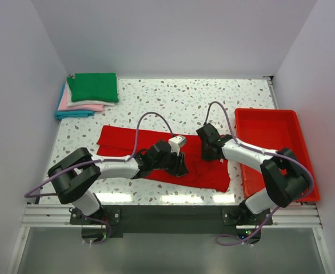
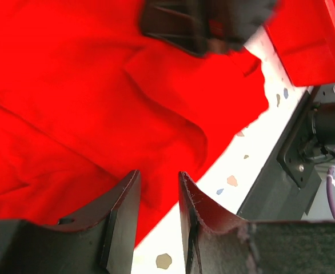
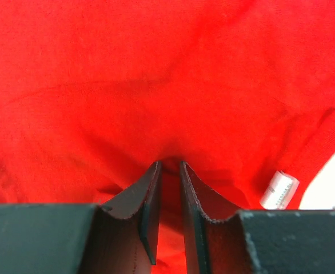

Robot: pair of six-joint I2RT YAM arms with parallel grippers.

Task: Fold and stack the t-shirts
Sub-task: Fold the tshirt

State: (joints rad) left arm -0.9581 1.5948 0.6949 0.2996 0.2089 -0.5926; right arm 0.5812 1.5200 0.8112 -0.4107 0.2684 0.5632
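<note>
A bright red t-shirt [image 1: 122, 142] lies spread across the near half of the table, rumpled at its right end. My left gripper [image 1: 182, 168] hovers over the shirt's near edge. Its jaws [image 2: 159, 174] stand parted, and flat red cloth [image 2: 70, 114] and bare table show through the gap. My right gripper [image 1: 206, 153] is down on the shirt's right part. It is shut on a puckered fold of red cloth [image 3: 156, 68] that bunches at its tips [image 3: 169, 164]. Folded t-shirts, green on top [image 1: 93, 87] with pink, white and blue below, are stacked at the far left corner.
A rigid red plastic tray [image 1: 296, 134] stands at the table's right edge, close beside the right arm. A white label [image 3: 279, 190] shows on the cloth near the right fingers. The right gripper's dark body [image 2: 202, 23] fills the top of the left wrist view.
</note>
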